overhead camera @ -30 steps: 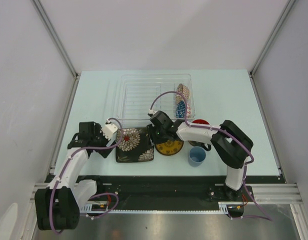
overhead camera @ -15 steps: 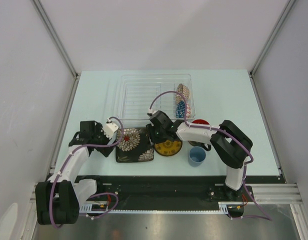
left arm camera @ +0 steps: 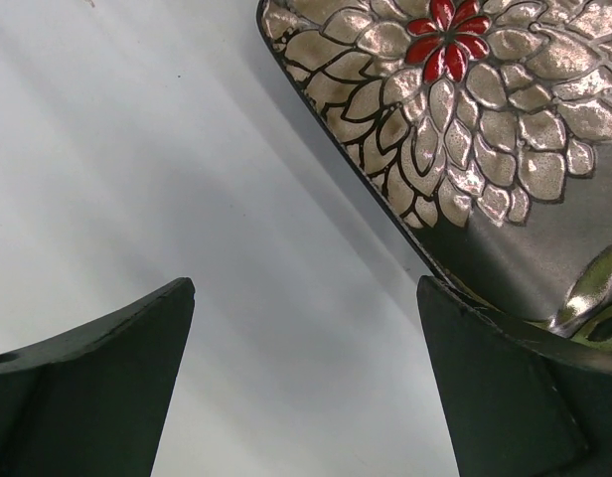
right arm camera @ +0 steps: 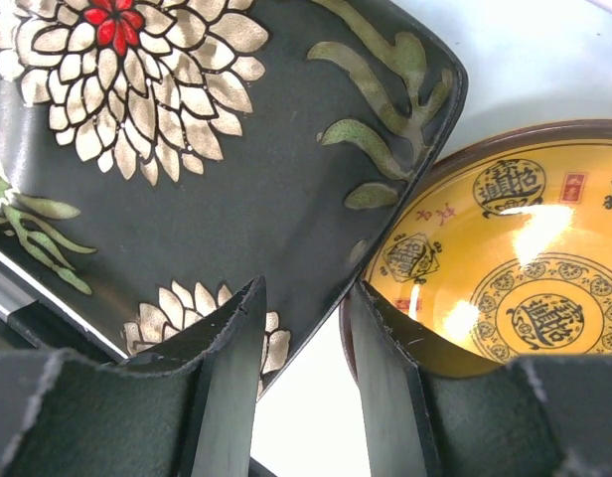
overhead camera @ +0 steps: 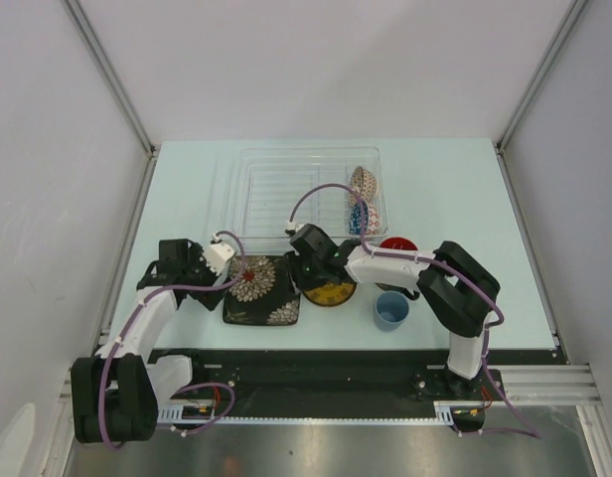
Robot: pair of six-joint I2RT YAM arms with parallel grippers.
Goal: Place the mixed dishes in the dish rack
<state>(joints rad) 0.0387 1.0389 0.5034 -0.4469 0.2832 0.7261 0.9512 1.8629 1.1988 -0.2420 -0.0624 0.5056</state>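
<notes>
Black square floral plate (overhead camera: 264,298) lies flat and face up on the bench (overhead camera: 187,199), close to the near edge and just in front of the dish rack (overhead camera: 271,189). Being square, it has no long axis. Its sides sit slightly askew to the bench edges, and the big flower with the red centre points toward the far left corner.

The left fingers (left arm camera: 97,388) are spread wide at the plate's left edge. One is over bare bench and the other is at the plate's rim. The right fingers (right arm camera: 227,378) stand narrow at the plate's right rim, which runs through the gap between them. A sliver of bench shows beside the rim, so I cannot tell whether they pinch it.

The yellow saucer (right arm camera: 525,278) lies just right of that rim, partly under the right arm in the top view. Farther right are the red-inside mug (overhead camera: 397,244) and the light-blue cup (overhead camera: 390,310). The beige bowl (overhead camera: 363,180) and the blue bowl (overhead camera: 359,217) stand on edge in the rack's right side.

Compared with half a second ago, the plate has slid a little to the left and turned slightly. The right arm has moved left with it and the saucer is more hidden, while the left arm has barely shifted.
</notes>
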